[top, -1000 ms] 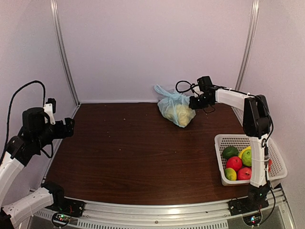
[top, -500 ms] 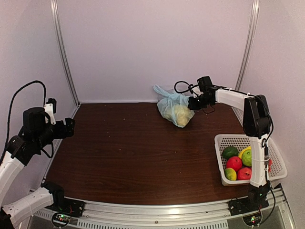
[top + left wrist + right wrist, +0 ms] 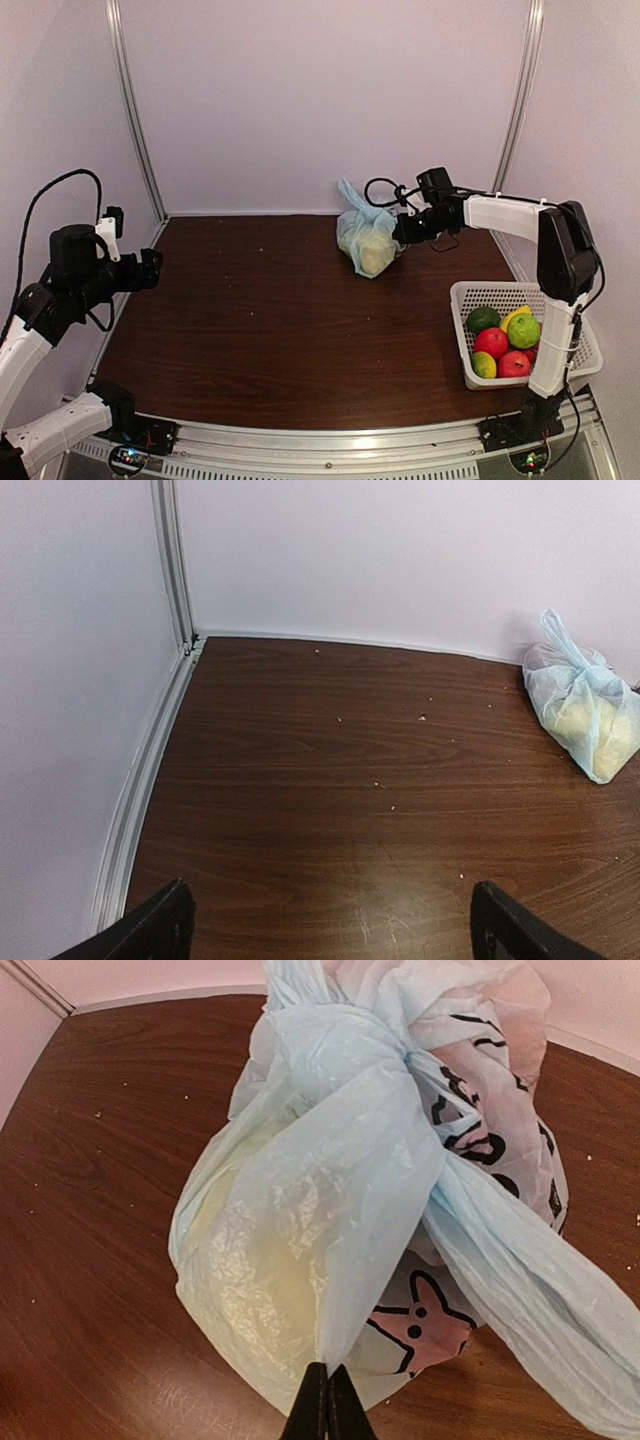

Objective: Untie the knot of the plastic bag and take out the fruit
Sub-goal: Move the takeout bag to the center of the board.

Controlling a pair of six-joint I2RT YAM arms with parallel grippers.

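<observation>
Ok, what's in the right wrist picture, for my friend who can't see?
The right gripper, shut, pinches a fold of the light blue plastic bag on a brown table. Its knot is bunched above, and something yellow shows through.

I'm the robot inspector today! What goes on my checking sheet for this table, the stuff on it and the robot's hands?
Surface: dark brown table, faint scratches near the front.
Job's things: light blue plastic bag at the back, its knot still tied; pale yellow fruit shows through, still inside.
Clutter: small crumbs; white basket at the right holding green and red fruits.
End effectors: left end effector open, holding nothing; right end effector shut, pinching a fold of the bag.
Cables: black cables loop off both arms.
Surroundings: plain pale walls, metal rails in the corners.
</observation>
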